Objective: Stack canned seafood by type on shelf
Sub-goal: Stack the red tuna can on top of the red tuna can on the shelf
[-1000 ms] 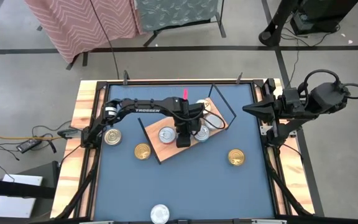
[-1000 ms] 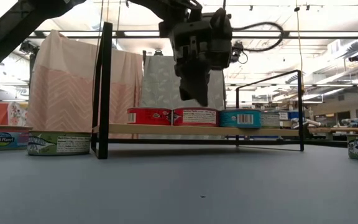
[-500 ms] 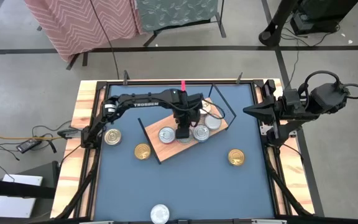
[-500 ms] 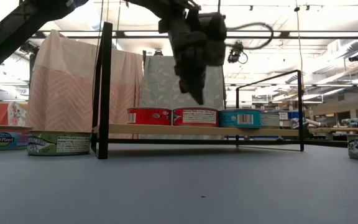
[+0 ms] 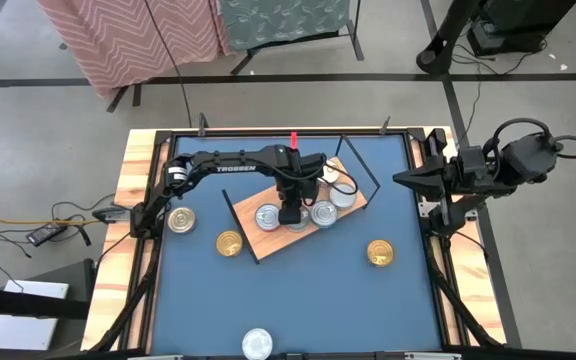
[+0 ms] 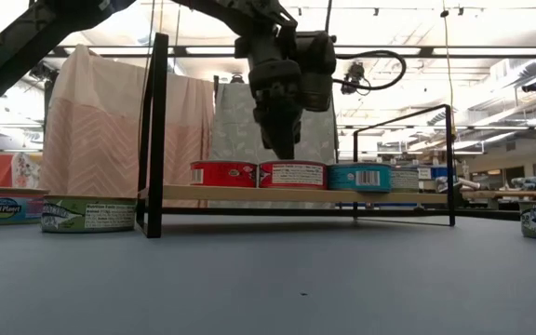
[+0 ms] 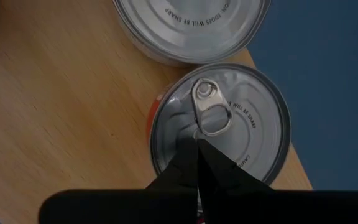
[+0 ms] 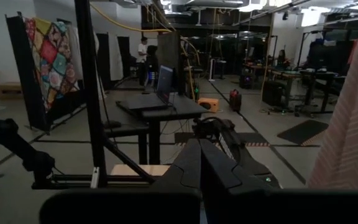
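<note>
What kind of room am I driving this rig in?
Likely a robotics lab or workshop, not a shop. The blue table with its wooden rim stands on bare concrete, fabric screens hang behind it, and the right wrist view shows a desk with a laptop and more workbenches beyond.

Robotics lab or workshop, concrete floor point(image 5: 528, 100), overhead lighting rails point(image 6: 491, 14), far workstations with a laptop point(image 8: 165, 81), hanging fabric backdrops point(image 6: 100, 121)
</note>
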